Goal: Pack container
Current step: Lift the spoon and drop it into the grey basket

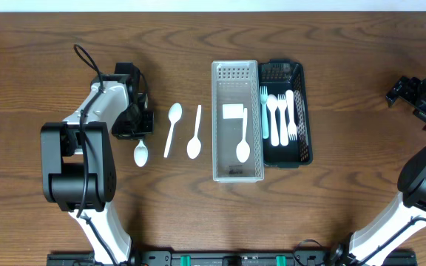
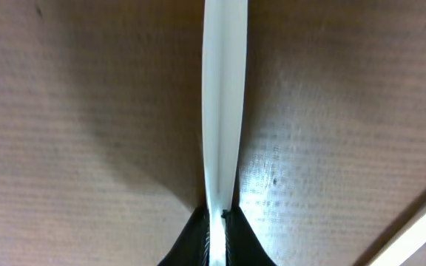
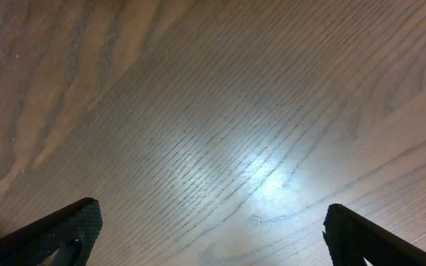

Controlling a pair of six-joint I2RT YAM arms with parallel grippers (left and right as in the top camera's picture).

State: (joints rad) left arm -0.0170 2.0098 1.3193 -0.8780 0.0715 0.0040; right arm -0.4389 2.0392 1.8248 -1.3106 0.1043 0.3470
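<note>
Your left end effector [image 2: 217,219] pinched on white spoon [image 2: 224,111] handle | right end effector [image 3: 213,233] wide apart, empty, over bench [image 3: 220,111]

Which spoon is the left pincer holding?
The leftmost spoon, handle pinched in the left pincer. The next spoon and third spoon lie free on the table; a fourth spoon sits in the white bin.

I'm looking down on a brown wooden table [image 1: 346,214]. A white bin [image 1: 216,125] stands on it, and a black bin [image 1: 307,125] touches its right side. Three white spoons lie left of the white bin. The nearest spoon [image 1: 196,131] is just beside it, then comes the middle spoon [image 1: 171,133]. Of the farthest spoon [image 1: 140,154] I can see only the bowl.
</note>
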